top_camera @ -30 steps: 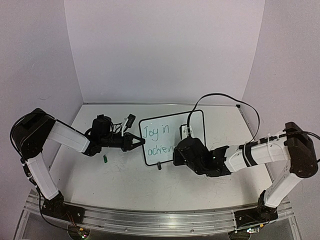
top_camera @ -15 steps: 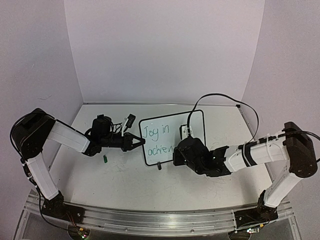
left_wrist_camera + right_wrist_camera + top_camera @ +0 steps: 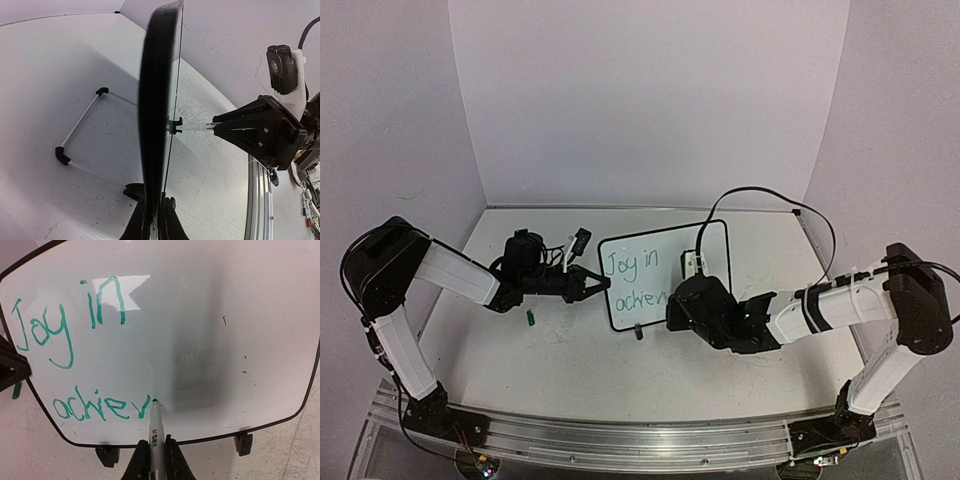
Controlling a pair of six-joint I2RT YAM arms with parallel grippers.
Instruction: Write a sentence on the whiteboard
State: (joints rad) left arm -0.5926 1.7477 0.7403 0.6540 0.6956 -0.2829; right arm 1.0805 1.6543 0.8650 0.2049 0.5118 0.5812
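Your right jaws: clenched on marker (image 3: 154,426), tip touching whiteboard (image 3: 215,315) just after the "v" of the lower line. Your left jaws: clamped on board's left edge, steadying it where it stands on its feet, mid-table (image 3: 570,360). Change over last second: almost none. Right arm shifted a hair, both grips unchanged, no new stroke visible. Sentence (image 3: 75,340) reads "Joy in / achiev", green, unfinished. Likely pause between letters; room remains to the right for the rest.

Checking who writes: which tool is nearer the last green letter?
Right. The right tool holds the marker, tip at that letter; the left tool clamps the whiteboard at its left edge.
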